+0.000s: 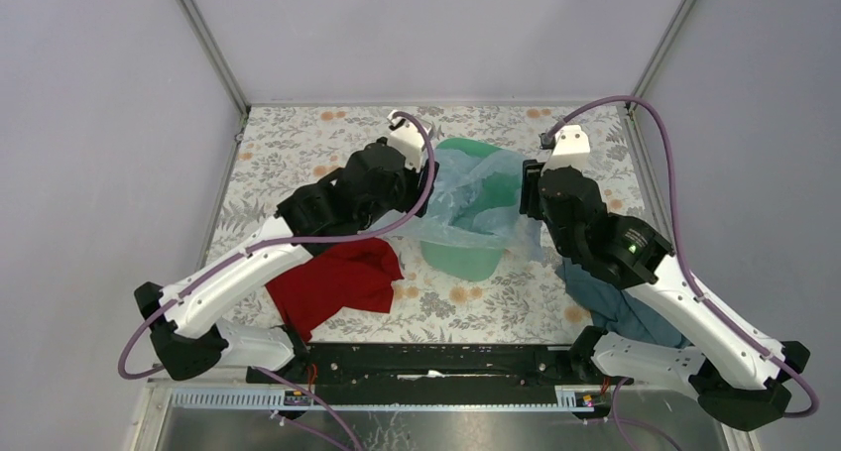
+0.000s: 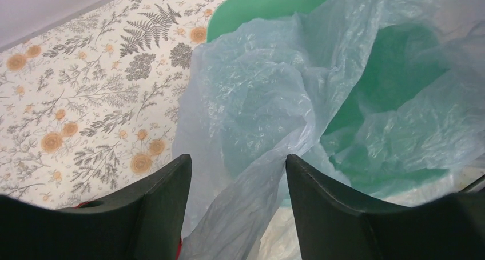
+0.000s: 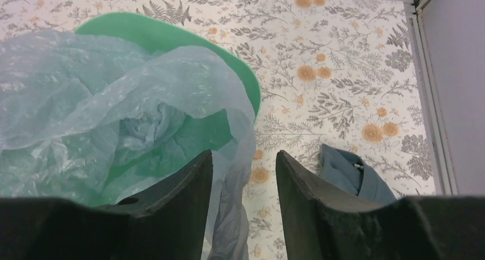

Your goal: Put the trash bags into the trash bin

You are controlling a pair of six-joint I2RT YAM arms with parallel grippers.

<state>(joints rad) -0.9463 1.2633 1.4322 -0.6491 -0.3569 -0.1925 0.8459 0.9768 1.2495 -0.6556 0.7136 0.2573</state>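
The mint-green trash bin (image 1: 466, 258) stands in the middle of the table. A translucent pale-blue trash bag (image 1: 474, 198) is crumpled over its mouth and spills down both sides. My left gripper (image 1: 424, 195) is at the bin's left rim. In the left wrist view the left gripper (image 2: 237, 160) has its jaws apart, with a hanging fold of the bag (image 2: 269, 94) between them, brushing the right finger. My right gripper (image 3: 244, 154) is at the bin's right rim (image 3: 166, 34), jaws apart, with a strand of the bag (image 3: 114, 83) hanging by its left finger.
A red cloth (image 1: 337, 282) lies on the floral tablecloth (image 1: 298, 144) under the left arm. Under the right arm lies a grey-blue cloth (image 1: 615, 307), also seen as a grey-blue cloth (image 3: 349, 174) in the right wrist view. Metal frame posts and grey walls close in the table.
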